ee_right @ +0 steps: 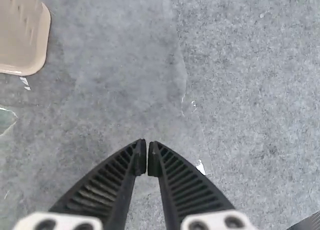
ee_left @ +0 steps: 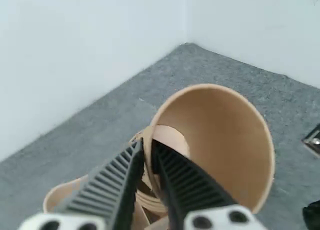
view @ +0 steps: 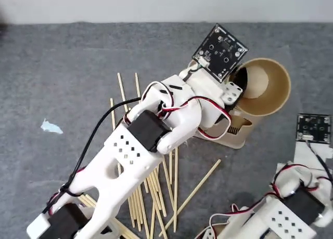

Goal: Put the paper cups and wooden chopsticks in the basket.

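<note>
A tan paper cup (view: 265, 85) is held mouth up, somewhat tilted, over the beige basket (view: 237, 136) at the right. My left gripper (ee_left: 147, 149) is shut on the cup's (ee_left: 225, 135) rim, one finger inside and one outside; the basket's rim (ee_left: 62, 196) shows below. In the high view the left arm (view: 156, 130) stretches from the lower left to the cup. Several wooden chopsticks (view: 171, 189) lie scattered on the grey mat, partly under that arm. My right gripper (ee_right: 147, 157) is shut on nothing, well above bare mat, with the basket's corner (ee_right: 22, 40) off to one side.
The right arm (view: 291, 210) sits at the lower right corner of the table. A small pale scrap (view: 51, 127) lies on the mat at the left. A white wall (view: 156, 5) runs along the back edge.
</note>
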{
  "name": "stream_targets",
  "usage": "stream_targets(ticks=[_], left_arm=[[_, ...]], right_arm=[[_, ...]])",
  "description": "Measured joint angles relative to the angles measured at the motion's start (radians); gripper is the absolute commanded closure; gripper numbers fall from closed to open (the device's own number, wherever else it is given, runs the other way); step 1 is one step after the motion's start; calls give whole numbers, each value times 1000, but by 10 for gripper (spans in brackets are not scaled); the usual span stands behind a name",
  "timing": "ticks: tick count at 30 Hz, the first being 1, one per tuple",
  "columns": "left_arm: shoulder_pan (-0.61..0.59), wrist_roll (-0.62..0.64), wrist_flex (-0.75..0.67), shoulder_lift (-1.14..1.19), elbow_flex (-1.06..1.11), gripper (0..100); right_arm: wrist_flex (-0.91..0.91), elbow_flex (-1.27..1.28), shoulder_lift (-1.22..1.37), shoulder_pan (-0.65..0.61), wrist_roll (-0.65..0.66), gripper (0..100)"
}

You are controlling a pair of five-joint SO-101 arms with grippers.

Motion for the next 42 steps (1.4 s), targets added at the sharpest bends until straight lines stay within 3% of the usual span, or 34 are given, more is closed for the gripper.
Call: stream_targets(ticks=[7, 18, 33, 42], left_arm=[[-46, 75, -26, 5, 0, 783], [-164, 81, -48, 81, 0, 783], [-91, 81, 43, -149, 0, 783], [-89, 80, 11, -92, 0, 784]], right_arm=[[0, 0, 0, 0, 0, 958], [0, 0, 0, 0, 0, 958], [0, 0, 0, -29, 0, 958], [0, 0, 0, -29, 0, 958]])
